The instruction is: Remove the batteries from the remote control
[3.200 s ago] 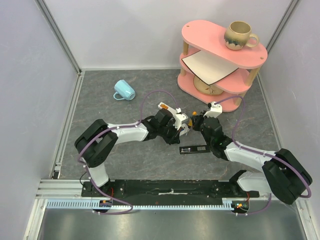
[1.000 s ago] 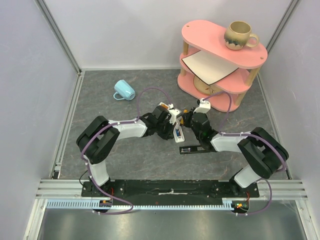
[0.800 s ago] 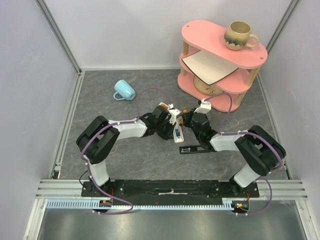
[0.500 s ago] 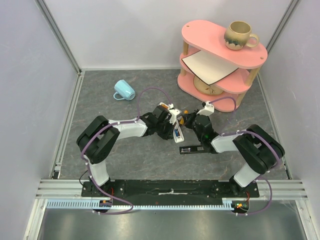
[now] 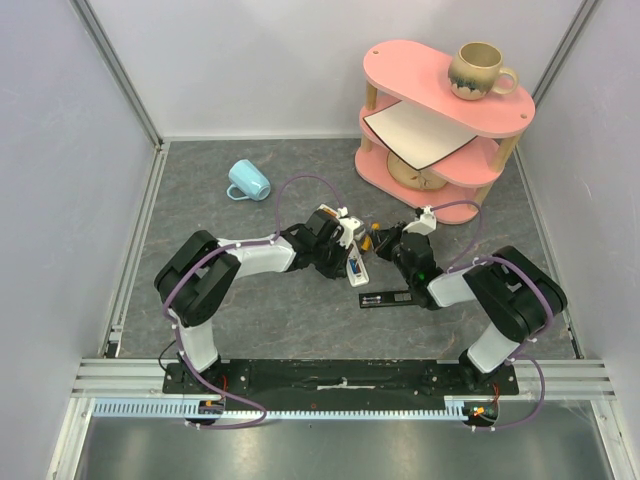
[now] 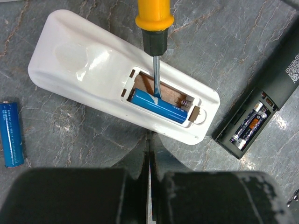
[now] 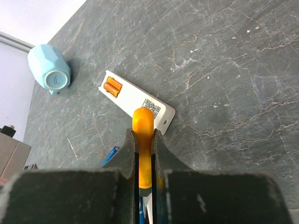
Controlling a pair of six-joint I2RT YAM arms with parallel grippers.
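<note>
Progress is partial: one blue battery lies loose on the bench, at nine o'clock of the white remote, while a second blue battery sits in the open bay. My right end effector is clamped on the screwdriver, whose blade reaches into the bay behind that cell (a prying step, I judge). My left end effector has its fingers pressed together with nothing between them, at eight o'clock of the remote; whether it touches the casing I cannot tell. At four o'clock a black remote holds two cells, and the right wrist view shows a flat white remote with orange cells in it. So most of the unloading is left.
</note>
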